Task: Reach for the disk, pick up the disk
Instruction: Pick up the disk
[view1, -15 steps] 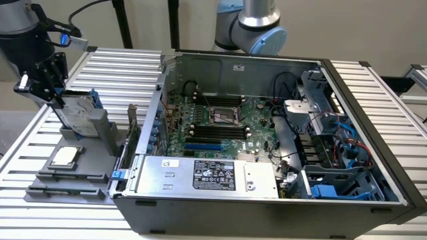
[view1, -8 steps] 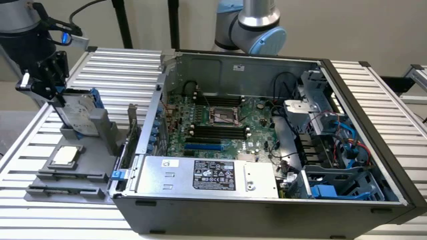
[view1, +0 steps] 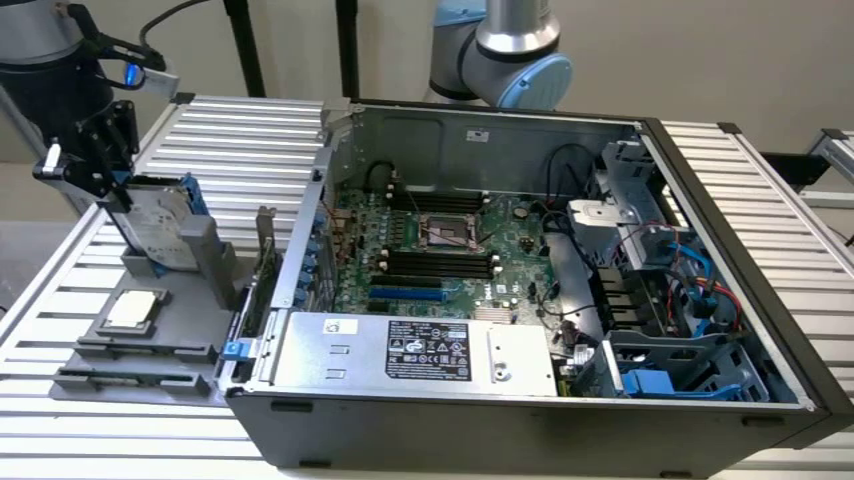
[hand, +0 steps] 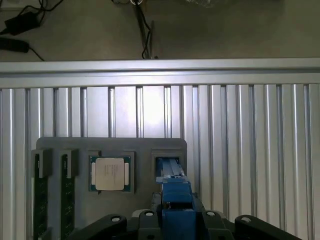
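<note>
The disk (view1: 158, 228) stands on edge in a slot of the grey fixture (view1: 187, 335) at the exterior view's left, a silver-grey drive with a blue bracket along its side. My gripper (view1: 115, 190) reaches down over its top end. In the wrist view the disk's blue bracket edge (hand: 172, 192) runs from the fixture's slot up between my black fingers (hand: 150, 216). Both fingers sit flush against it, one on each side, so the gripper (hand: 176, 217) is shut on the disk. The disk's lower end is still in the slot.
A square silver CPU chip (hand: 111, 174) lies in the fixture (hand: 140, 147) beside the disk's slot, and memory sticks (hand: 40, 195) lie further along. The open computer case (view1: 747, 250) with its silver power supply (view1: 414, 350) stands close by on the slatted metal table (view1: 240, 130).
</note>
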